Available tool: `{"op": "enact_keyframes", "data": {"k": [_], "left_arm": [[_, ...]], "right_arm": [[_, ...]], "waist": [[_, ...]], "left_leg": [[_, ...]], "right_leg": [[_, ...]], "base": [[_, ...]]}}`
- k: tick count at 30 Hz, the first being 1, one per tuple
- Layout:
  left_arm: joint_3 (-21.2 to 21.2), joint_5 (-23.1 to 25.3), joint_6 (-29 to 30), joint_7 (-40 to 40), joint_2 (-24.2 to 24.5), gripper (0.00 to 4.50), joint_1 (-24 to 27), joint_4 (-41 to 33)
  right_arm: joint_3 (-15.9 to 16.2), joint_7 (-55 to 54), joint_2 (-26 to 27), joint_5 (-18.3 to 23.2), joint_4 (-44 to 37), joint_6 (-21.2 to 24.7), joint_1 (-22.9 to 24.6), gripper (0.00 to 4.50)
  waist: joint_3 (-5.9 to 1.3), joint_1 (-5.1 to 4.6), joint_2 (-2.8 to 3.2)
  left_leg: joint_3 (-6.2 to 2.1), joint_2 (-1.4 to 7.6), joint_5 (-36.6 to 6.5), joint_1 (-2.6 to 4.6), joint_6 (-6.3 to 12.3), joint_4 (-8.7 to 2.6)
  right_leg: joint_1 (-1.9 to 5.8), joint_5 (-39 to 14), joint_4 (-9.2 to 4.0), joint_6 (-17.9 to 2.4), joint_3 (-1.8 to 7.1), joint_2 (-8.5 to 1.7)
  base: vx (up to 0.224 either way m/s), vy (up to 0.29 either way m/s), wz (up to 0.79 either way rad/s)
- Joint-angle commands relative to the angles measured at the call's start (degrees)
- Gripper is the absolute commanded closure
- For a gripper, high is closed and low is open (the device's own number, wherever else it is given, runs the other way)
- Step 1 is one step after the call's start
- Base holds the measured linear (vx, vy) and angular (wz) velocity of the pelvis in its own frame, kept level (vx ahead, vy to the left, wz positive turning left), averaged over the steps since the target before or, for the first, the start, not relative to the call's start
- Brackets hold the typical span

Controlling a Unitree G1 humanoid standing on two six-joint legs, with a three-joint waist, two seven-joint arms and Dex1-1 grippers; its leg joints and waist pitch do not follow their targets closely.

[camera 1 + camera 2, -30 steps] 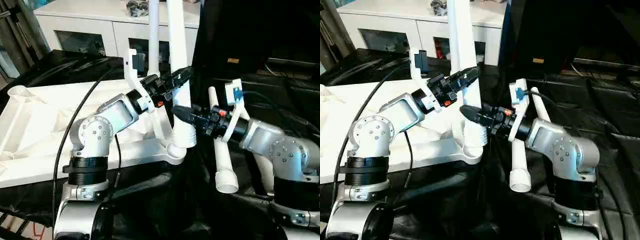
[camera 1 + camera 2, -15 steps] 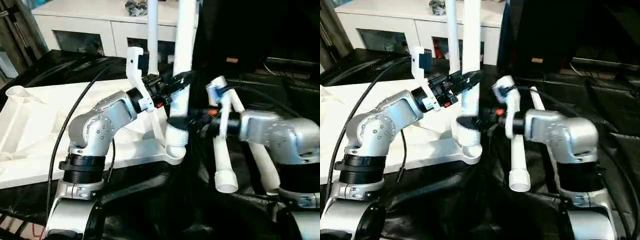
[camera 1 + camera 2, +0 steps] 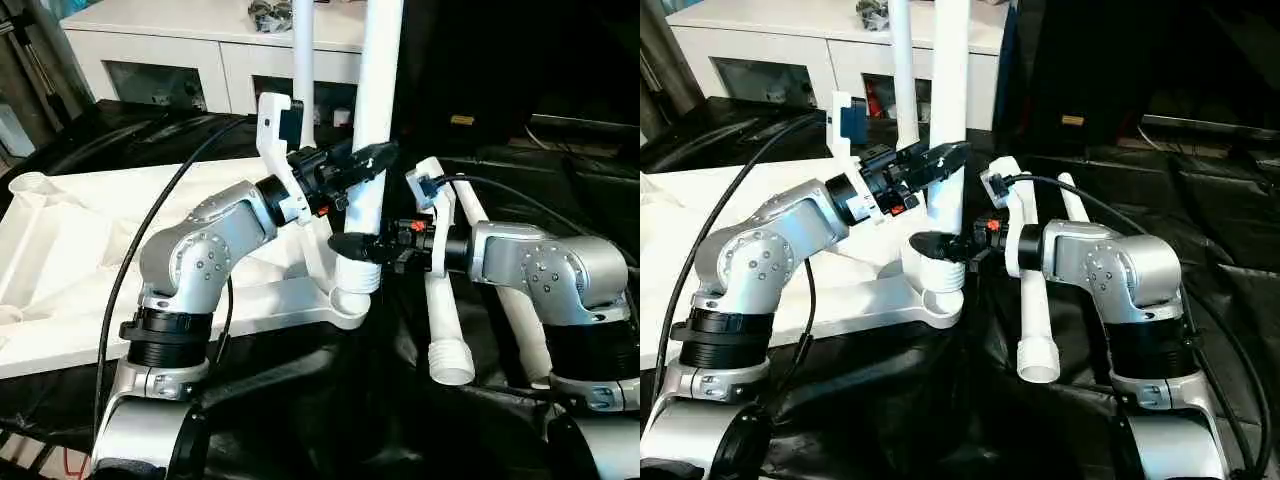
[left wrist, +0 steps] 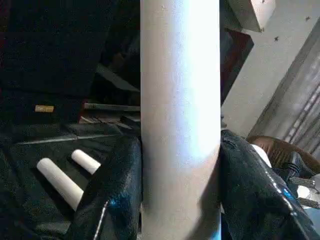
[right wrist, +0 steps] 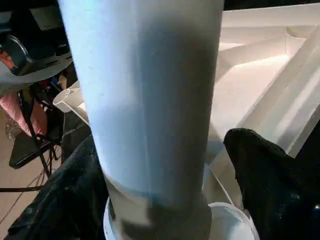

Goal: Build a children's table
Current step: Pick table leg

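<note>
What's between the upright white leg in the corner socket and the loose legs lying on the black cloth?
The right end effector, reaching across to the upright leg, in the left eye view.

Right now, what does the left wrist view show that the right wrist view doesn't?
Left wrist view: the left gripper clamped on the upright white tapered tube leg, and two loose white tube legs lying on black cloth. Right wrist view: the right gripper open around that leg's ribbed lower end, at the rounded corner socket of the white plastic tabletop. Both: the same upright leg.
</note>
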Motion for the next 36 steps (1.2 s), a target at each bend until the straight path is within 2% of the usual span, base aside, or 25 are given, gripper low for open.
{"op": "enact_keyframes", "data": {"k": [1, 4, 5, 7, 12, 16, 18, 20, 21, 22, 28, 32, 33, 34, 35, 36], "left_arm": [[-0.3, 0.0, -0.5, -1.0, 0.1, 2.64, 0.0, -1.8], [-0.3, -0.1, -0.5, -1.0, 0.1, 2.64, 0.0, -1.8], [-0.2, -0.2, -0.5, -1.0, 0.2, 2.64, 0.0, -1.8], [-0.1, -0.4, -0.5, -0.9, 0.2, 2.64, -0.1, -1.7], [-0.3, -0.8, 0.1, -1.3, 0.2, 2.64, 0.0, -2.0], [-0.7, -1.0, 0.8, -1.7, 0.5, 2.64, 0.3, -2.3], [-1.5, 0.9, 0.6, -0.3, 1.0, 2.64, 0.5, -2.1], [-1.7, 2.1, 0.2, 0.7, 1.3, 2.64, 0.6, -1.7], [-1.7, 2.1, 0.2, 0.7, 1.3, 2.08, 0.6, -1.7], [-1.4, 2.2, 0.2, 1.3, 1.2, 1.94, 0.7, -1.8], [1.1, 0.6, -0.6, 2.2, 0.7, 1.59, 1.4, -2.9], [3.0, 2.4, -6.6, 3.6, -0.5, 1.19, 2.1, -2.8], [4.4, 3.0, -10.2, 4.1, -1.1, 1.13, 2.3, -2.7], [4.7, 3.0, -10.7, 4.2, -1.2, 1.11, 2.3, -2.7], [5.5, 2.6, -11.4, 4.4, -1.5, 1.1, 2.4, -2.8], [6.0, 2.3, -11.6, 4.5, -1.5, 1.1, 2.4, -3.0]], "right_arm": [[0.0, -0.2, -0.3, 0.0, 0.1, -0.9, -1.2, 1.1], [0.5, -0.1, -0.4, -0.3, 0.2, -1.4, -1.0, 1.21], [0.6, -0.1, -0.5, -0.4, 0.2, -1.5, -1.0, 1.42], [0.7, -0.1, -0.5, -0.4, 0.4, -1.8, -1.0, 1.42], [0.8, 0.2, -0.5, -0.5, 0.6, -2.4, -0.9, 1.95], [0.8, 0.3, -0.5, -0.5, 0.7, -2.6, -0.9, 2.16], [0.9, 0.2, -0.5, -0.4, 0.7, -3.0, -0.7, 2.42], [1.0, 0.1, -0.4, -0.4, 0.8, -3.3, -0.6, 2.42], [1.0, 0.0, -0.4, -0.4, 0.8, -3.3, -0.5, 2.51], [1.0, 0.0, -0.4, -0.4, 0.8, -3.4, -0.4, 2.54], [1.1, -0.5, 0.1, -0.7, 0.5, -4.0, 0.4, 2.57], [1.3, -1.0, 0.2, -1.0, 0.7, -4.7, 0.8, 2.57], [1.2, -1.4, 0.2, -1.3, 0.8, -5.3, 1.0, 2.57], [1.2, -1.4, 0.2, -1.4, 0.9, -5.4, 1.0, 2.57], [1.0, -1.6, 0.2, -1.4, 0.9, -5.7, 1.1, 2.57], [1.0, -1.7, 0.3, -1.4, 1.0, -5.8, 1.1, 2.57]], "waist": [[-4.16, 0.11, -0.73], [-4.15, 0.12, -0.72], [-4.16, 0.12, -0.72], [-4.18, 0.13, -0.72], [-4.19, 0.11, -0.63], [-4.18, 0.11, -0.69], [-4.23, 0.13, -0.72], [-4.21, 0.09, -0.69], [-4.22, 0.1, -0.71], [-4.23, 0.12, -0.71], [-4.2, 0.1, -0.74], [-4.2, 0.06, -0.92], [-4.2, 0.04, -1.0], [-4.15, 0.0, -1.34], [-4.2, 0.07, -1.05], [-4.21, -0.03, -1.05]], "left_leg": [[-1.41, 2.71, -5.8, 1.19, -0.25, -3.24], [-1.4, 2.73, -6.2, 1.27, -0.31, -3.25], [-1.42, 2.75, -6.0, 1.25, -0.3, -3.25], [-1.38, 2.73, -5.8, 1.23, -0.25, -3.21], [-1.4, 2.73, -5.7, 1.21, -0.06, -3.21], [-1.43, 2.75, -5.9, 1.26, -0.13, -3.24], [-1.41, 2.74, -5.8, 1.26, -0.16, -3.19], [-1.44, 2.76, -5.5, 1.24, -0.04, -3.2], [-1.42, 2.75, -5.5, 1.23, -0.01, -3.21], [-1.41, 2.74, -5.5, 1.22, -0.05, -3.18], [-1.41, 2.74, -5.4, 1.12, -0.01, -3.18], [-1.42, 2.79, -6.0, 1.19, -0.08, -3.21], [-1.39, 2.77, -5.9, 1.2, -0.06, -3.21], [-1.41, 2.81, -5.9, 1.13, 0.06, -3.26], [-1.44, 2.85, -5.9, 1.2, -0.11, -3.22], [-1.42, 2.85, -5.8, 1.22, -0.13, -3.22]], "right_leg": [[3.04, -7.2, -4.34, -10.7, 2.59, -4.38], [2.99, -8.0, -4.43, -10.5, 2.58, -4.38], [3.01, -7.9, -4.39, -10.5, 2.59, -4.38], [2.98, -7.2, -4.36, -10.6, 2.6, -4.38], [3.0, -6.9, -4.3, -10.8, 2.57, -4.34], [2.99, -7.4, -4.32, -10.7, 2.54, -4.35], [3.0, -7.2, -4.29, -10.7, 2.57, -4.35], [2.99, -6.7, -4.22, -10.7, 2.56, -4.33], [3.01, -6.6, -4.23, -10.8, 2.57, -4.33], [3.04, -6.6, -4.23, -10.8, 2.58, -4.37], [3.09, -6.3, -4.21, -11.2, 2.53, -4.39], [3.09, -7.2, -4.39, -10.7, 2.56, -4.36], [3.06, -7.3, -4.39, -10.6, 2.56, -4.33], [3.09, -7.4, -4.46, -10.5, 2.55, -4.34], [3.06, -7.3, -4.37, -10.4, 2.58, -4.45], [3.0, -6.9, -4.29, -10.4, 2.57, -4.35]], "base": [[0.0, 0.0, 0.0], [0.0, 0.0, 0.0], [0.0, 0.0, 0.0], [0.0, 0.0, 0.0], [0.0, 0.0, 0.0], [0.0, 0.0, 0.0], [0.0, 0.0, 0.0], [0.0, 0.0, 0.0], [0.0, 0.0, 0.0], [0.0, 0.0, 0.0], [0.0, 0.0, 0.0], [0.0, 0.0, 0.0], [0.0, 0.0, 0.0], [0.0, 0.0, 0.0], [0.0, 0.0, 0.0], [0.0, 0.0, 0.0]]}}
